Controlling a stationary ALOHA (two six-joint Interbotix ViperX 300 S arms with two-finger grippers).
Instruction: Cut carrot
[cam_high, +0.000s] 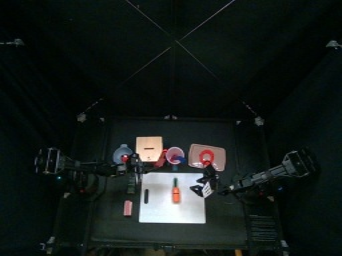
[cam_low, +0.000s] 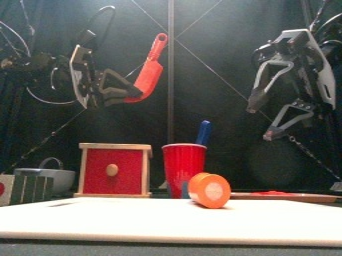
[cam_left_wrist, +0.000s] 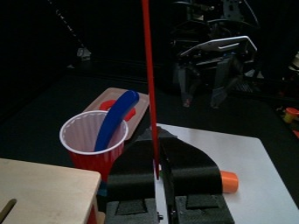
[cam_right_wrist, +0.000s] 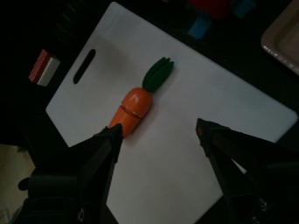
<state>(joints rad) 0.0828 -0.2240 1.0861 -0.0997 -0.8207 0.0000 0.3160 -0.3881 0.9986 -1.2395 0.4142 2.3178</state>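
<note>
Orange carrot (cam_right_wrist: 132, 107) on white board (cam_right_wrist: 222, 83): likely light, rigid, apt to roll.
Right gripper (cam_right_wrist: 156, 147) gapes above, best pinching its thick middle; left gripper (cam_low: 104, 92) clenches knife (cam_low: 144, 68).

black curtains (cam_high: 54, 90) close the pen on all sides, dark folds, no windows visible. thin cables or rods (cam_high: 174, 40) cross overhead in an x, also seen behind in the front view. small black counter (cam_high: 234, 225) sits mid-pen on a frame with corner posts (cam_high: 82, 117). light is dim, falling mainly on the counter.
</note>
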